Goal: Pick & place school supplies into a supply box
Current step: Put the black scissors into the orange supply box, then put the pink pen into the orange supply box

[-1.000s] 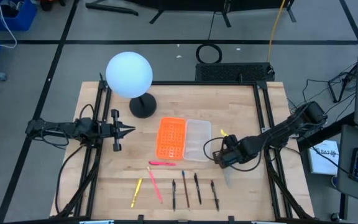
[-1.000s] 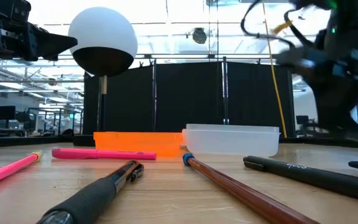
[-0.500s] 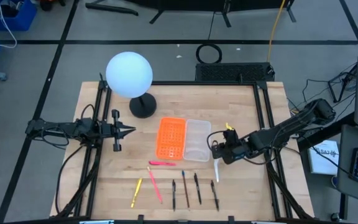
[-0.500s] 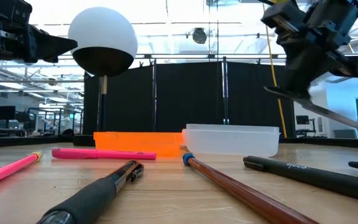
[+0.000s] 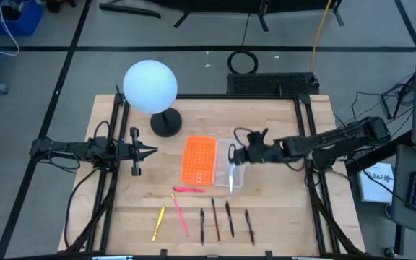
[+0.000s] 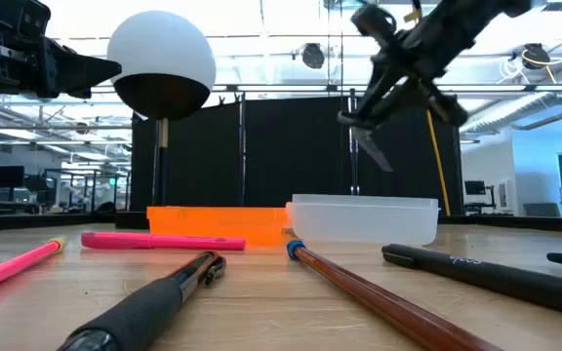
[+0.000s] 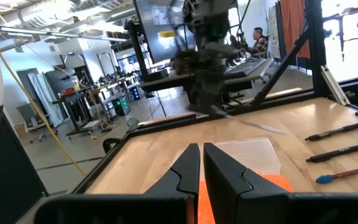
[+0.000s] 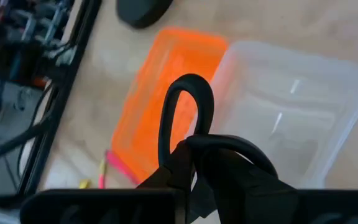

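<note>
Your right gripper (image 5: 242, 154) is clamped on the scissors (image 5: 232, 173), held above the supply box (image 5: 222, 175), orange tray (image 5: 198, 159) at its 9 o'clock. Left gripper (image 5: 149, 151) pinched together, idle.

Supply box (image 5: 230, 162) sits just right of the perforated tray (image 5: 199, 159), touching. Lamp (image 5: 152, 90) stands behind-left of both. Pens (image 5: 215, 219) lie in a row before them. Scissors (image 5: 232, 170) hang over the box
</note>
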Controlling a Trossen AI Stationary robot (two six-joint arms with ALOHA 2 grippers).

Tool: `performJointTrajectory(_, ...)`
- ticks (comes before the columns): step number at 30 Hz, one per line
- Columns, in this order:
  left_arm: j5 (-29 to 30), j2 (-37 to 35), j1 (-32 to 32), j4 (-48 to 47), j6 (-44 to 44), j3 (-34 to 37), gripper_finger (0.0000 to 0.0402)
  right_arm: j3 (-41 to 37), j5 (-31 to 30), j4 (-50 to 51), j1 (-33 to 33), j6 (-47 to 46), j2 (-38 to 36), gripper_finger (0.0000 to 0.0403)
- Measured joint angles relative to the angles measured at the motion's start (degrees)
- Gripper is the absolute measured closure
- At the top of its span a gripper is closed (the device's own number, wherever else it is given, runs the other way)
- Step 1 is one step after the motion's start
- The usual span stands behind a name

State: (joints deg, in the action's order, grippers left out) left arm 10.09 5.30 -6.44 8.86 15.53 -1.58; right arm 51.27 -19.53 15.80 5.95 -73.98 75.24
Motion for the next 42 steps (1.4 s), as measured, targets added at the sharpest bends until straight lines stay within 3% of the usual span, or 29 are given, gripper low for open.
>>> performJointTrajectory(11, 0.31, 0.0, -0.01, 0.22, 1.36, 0.0, 0.0371, 0.11, 10.9, -1.5, -12.7, 5.22, 9.7, 0.0372)
performJointTrajectory(17, 0.44, 0.0, 0.0, 0.28, 2.19, 0.0, 0.0371, 0.11, 18.06, -5.27, -14.61, 5.5, 16.62, 0.0372)
performJointTrajectory(24, 0.44, 0.0, 0.0, 0.24, 2.29, 0.0, 0.0371, 0.11, 18.62, -6.18, -15.42, 5.6, 20.7, 0.0372)
performJointTrajectory(35, 0.46, 0.0, -0.01, 0.17, 2.17, 0.0, 0.0371, 0.07, 16.37, -5.56, -15.42, 7.82, 18.65, 0.0233)
performJointTrajectory(42, 0.46, 0.0, -0.01, -0.17, 2.08, 0.0, 0.0371, 0.09, 16.59, -3.29, -14.79, 9.69, 10.49, 0.0212)
